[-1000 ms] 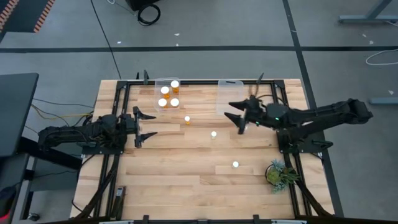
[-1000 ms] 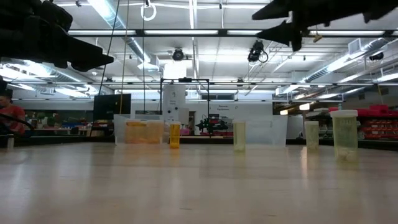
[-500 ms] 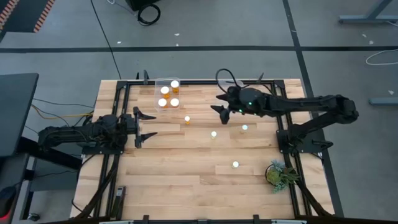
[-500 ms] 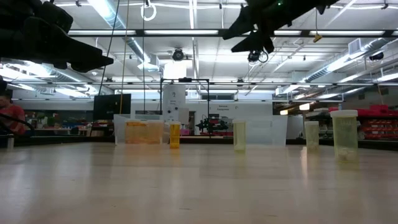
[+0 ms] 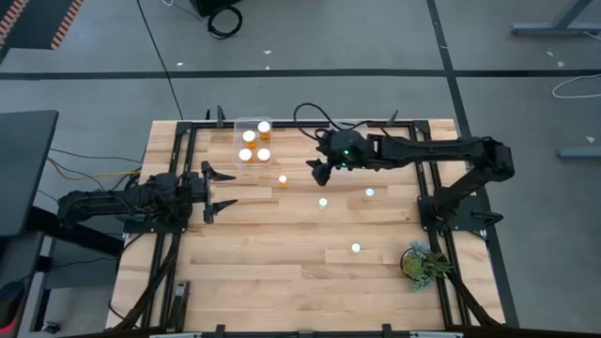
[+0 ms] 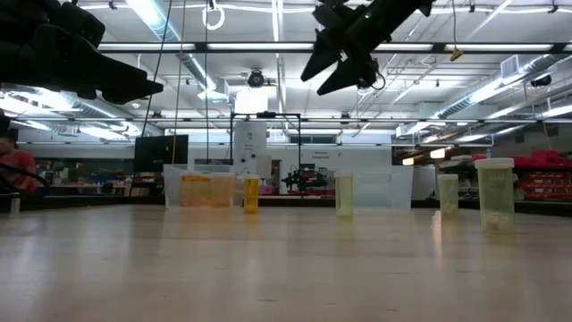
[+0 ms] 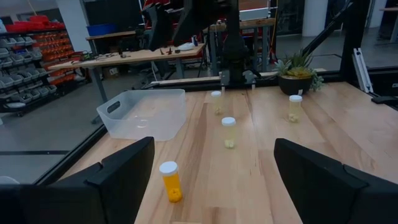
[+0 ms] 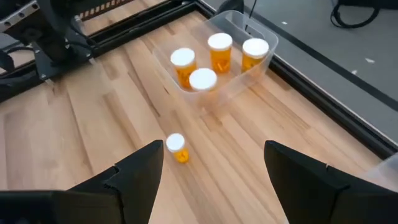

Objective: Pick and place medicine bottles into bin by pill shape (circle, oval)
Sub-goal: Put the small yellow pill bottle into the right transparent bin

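Four amber bottles with white caps stand in the clear tub (image 5: 252, 141) at the far left, which also shows in the right wrist view (image 8: 217, 56). One small orange bottle (image 5: 283, 179) (image 8: 176, 148) stands on the table near that tub. Three paler bottles (image 5: 323, 202) (image 5: 369, 192) (image 5: 356, 248) stand farther right. My right gripper (image 5: 315, 173) (image 8: 211, 186) hangs open and empty high above the table, right of the orange bottle. My left gripper (image 5: 225, 188) is open and empty at the table's left. A second clear tub (image 7: 146, 112) stands empty.
A small green potted plant (image 5: 422, 262) stands at the near right corner. A black frame (image 5: 188, 141) runs around the wooden table top. The right arm (image 5: 423, 150) reaches across the far side above the second tub.
My right gripper has swung toward the table's left edge, from above the second tub to a spot near the loose orange bottle, staying high, open and empty. No bottle has moved.
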You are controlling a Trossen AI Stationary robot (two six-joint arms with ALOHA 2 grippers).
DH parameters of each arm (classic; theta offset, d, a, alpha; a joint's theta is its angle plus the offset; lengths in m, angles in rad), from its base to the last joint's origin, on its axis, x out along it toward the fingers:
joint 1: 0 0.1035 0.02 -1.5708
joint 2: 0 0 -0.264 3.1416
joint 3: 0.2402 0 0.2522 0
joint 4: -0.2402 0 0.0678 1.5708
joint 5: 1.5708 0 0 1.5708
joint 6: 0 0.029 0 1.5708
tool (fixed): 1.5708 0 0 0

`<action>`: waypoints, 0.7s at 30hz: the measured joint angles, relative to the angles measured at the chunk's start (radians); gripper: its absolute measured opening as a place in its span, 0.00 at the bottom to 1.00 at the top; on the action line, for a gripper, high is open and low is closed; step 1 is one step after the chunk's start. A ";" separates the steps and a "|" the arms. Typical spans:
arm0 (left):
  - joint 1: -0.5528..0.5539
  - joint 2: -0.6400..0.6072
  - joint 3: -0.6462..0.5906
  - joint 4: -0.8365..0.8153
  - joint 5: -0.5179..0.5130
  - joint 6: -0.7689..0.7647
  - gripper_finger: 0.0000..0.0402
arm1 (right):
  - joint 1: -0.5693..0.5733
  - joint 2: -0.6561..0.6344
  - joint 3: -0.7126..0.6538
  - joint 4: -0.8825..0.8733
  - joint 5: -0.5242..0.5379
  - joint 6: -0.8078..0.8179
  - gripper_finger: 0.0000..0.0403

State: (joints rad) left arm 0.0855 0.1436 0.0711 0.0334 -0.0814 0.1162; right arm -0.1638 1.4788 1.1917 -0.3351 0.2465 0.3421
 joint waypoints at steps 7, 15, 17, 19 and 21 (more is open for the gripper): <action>0.000 0.000 0.000 0.000 0.000 0.000 0.85 | -0.012 0.089 0.094 -0.017 0.011 -0.016 0.71; 0.000 0.000 0.000 0.000 0.000 0.000 0.85 | -0.026 0.180 0.134 -0.043 -0.045 0.009 0.71; 0.000 0.000 0.000 0.000 0.000 0.000 0.85 | -0.026 0.198 0.140 -0.058 -0.046 0.015 0.71; 0.000 0.000 0.000 0.000 0.000 0.000 0.85 | -0.026 0.211 0.140 -0.069 -0.046 0.018 0.71; 0.000 0.000 0.000 0.000 0.000 0.000 0.85 | -0.026 0.225 0.140 -0.068 -0.046 0.023 0.71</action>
State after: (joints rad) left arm 0.0853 0.1440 0.0711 0.0330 -0.0814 0.1162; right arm -0.1902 1.7037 1.3321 -0.4034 0.2003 0.3651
